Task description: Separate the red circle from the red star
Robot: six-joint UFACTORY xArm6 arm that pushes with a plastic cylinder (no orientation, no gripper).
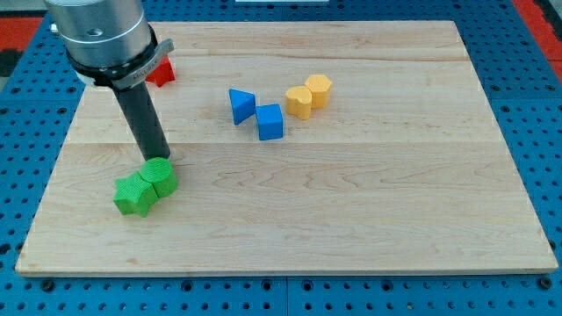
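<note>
Where the straight dark rod descends from the grey arm housing (pixel 98 35) at the view's upper left, you will find my tip (pixel 158 157) touching the top edge of the green round block (pixel 160 177). That block sits against the green star-shaped block (pixel 134 194), which lies at its 8 o'clock. The arm carries no jaws, so you have no open or closed state to read; the rod grips nothing.

You can see only part of one red block (pixel 161 70), at the 12 o'clock of my tip and well apart from it. The housing covers the rest, so you cannot tell its shape, nor whether a second red block lies behind.

On the light wooden board (pixel 369 202), note the blue triangular block (pixel 241 105) with the blue cube (pixel 270 121) at its 4 o'clock. Two yellow blocks touch: the yellow rounded block (pixel 299 102) and, at its 2 o'clock, the yellow hexagonal block (pixel 319 90).
</note>
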